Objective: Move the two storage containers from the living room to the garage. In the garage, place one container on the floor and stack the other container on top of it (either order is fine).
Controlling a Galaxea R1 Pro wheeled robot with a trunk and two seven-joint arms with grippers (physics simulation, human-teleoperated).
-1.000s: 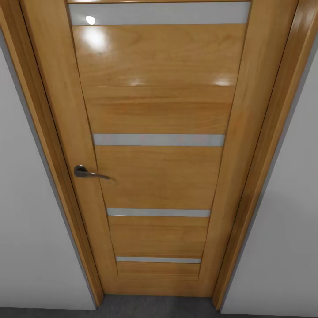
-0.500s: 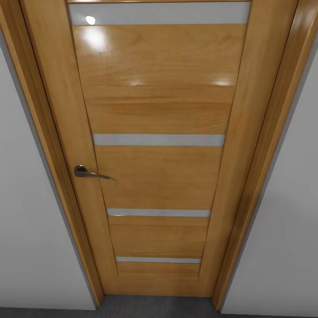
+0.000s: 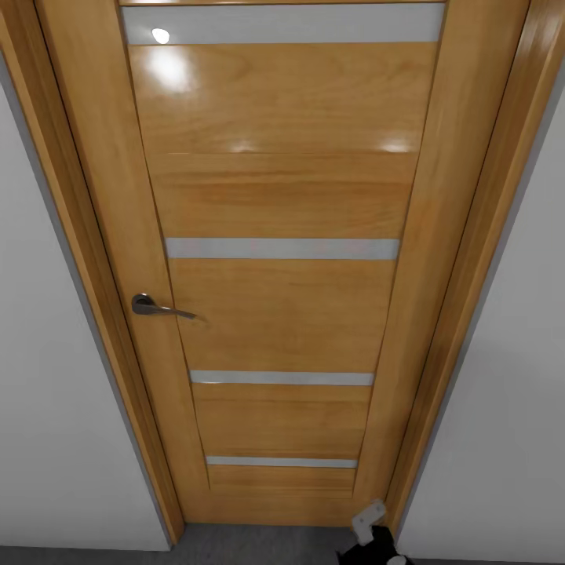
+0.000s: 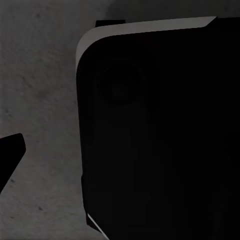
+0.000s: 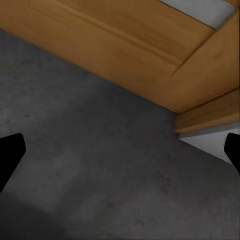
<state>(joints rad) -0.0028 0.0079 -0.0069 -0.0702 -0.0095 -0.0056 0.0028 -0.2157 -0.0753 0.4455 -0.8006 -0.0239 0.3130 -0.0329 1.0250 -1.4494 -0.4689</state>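
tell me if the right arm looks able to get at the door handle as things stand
Probably yes, with a long lift: the right arm sits low by the door's bottom right, the handle higher at the door's left. Nothing stands between them.

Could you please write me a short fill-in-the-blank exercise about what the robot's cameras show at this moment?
1. The head view faces a closed wooden door with a metal lever ____ on its left side.
2. The door has four horizontal ____ strips set between its wood panels.
3. In the right wrist view, the floor in front of the door is dark ____.
4. The walls on either side of the door frame are plain ____.

Missing words: handle; glass; grey; white
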